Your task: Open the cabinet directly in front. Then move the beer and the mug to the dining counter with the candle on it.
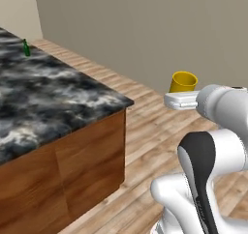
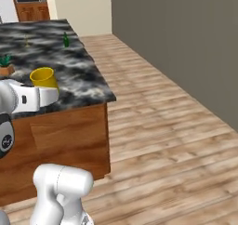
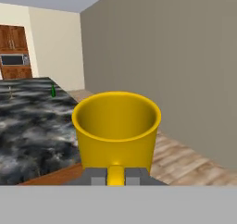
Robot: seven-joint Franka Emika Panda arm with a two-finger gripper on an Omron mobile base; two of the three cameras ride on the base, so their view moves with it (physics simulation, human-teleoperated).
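My gripper point(image 3: 115, 176) is shut on the handle of the yellow mug point(image 3: 116, 130), which it holds upright in the air. In the left base view the mug point(image 1: 183, 81) sits above the gripper point(image 1: 183, 95), off the near right corner of the dining counter point(image 1: 43, 102). The right base view puts the mug point(image 2: 43, 76) and gripper point(image 2: 45, 90) by the edge of the counter point(image 2: 88, 87). The green beer point(image 2: 66, 40) point(image 1: 26, 48) point(image 3: 53, 91) stands far back on the marble. The thin candle point(image 2: 26, 41) point(image 3: 11, 92) is further left. The cabinet is out of view.
A small potted plant point(image 2: 5, 64) stands on the counter's left side. A grey wall point(image 1: 145, 30) runs along the right, with bare wood floor point(image 2: 162, 126) between it and the counter. Brown cupboards around a microwave point(image 3: 13, 59) line the far wall.
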